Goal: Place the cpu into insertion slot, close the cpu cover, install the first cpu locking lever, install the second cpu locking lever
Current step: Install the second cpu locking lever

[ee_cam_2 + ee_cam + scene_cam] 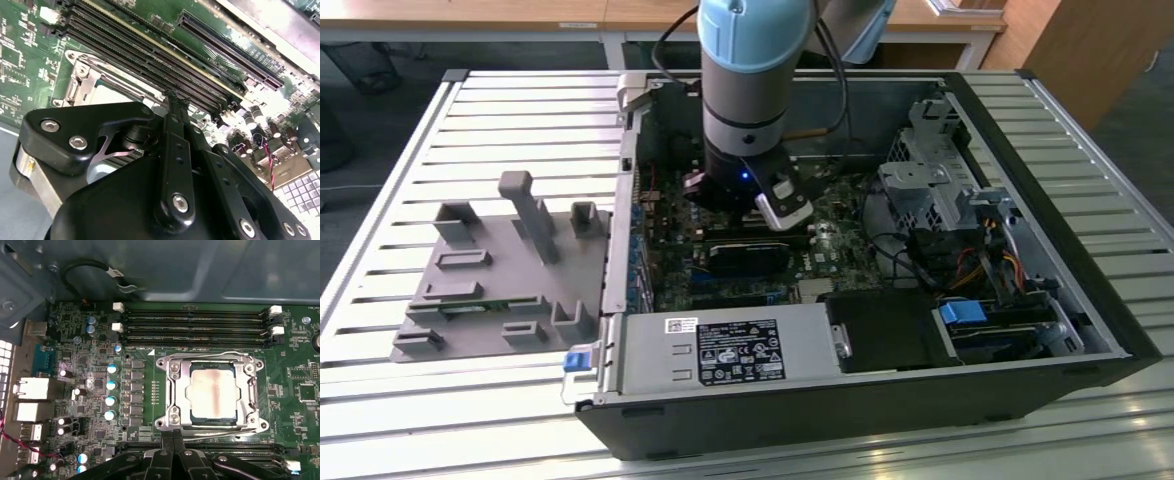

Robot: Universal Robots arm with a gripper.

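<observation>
One cpu (covered) just beyond end effector.

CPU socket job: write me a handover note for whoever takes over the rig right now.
Gripper: fingers together, holding nothing, at the socket's edge inside the case.
The cpu sits in the insertion slot.
The cpu cover lies closed over it, chip showing through the window.
Done: placing, cover.
Locking levers: wires run along the frame; I cannot tell whether they are latched. Check both.

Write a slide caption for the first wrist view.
The cpu sits in the insertion slot under the closed cpu cover, gripper at its edge.
</observation>
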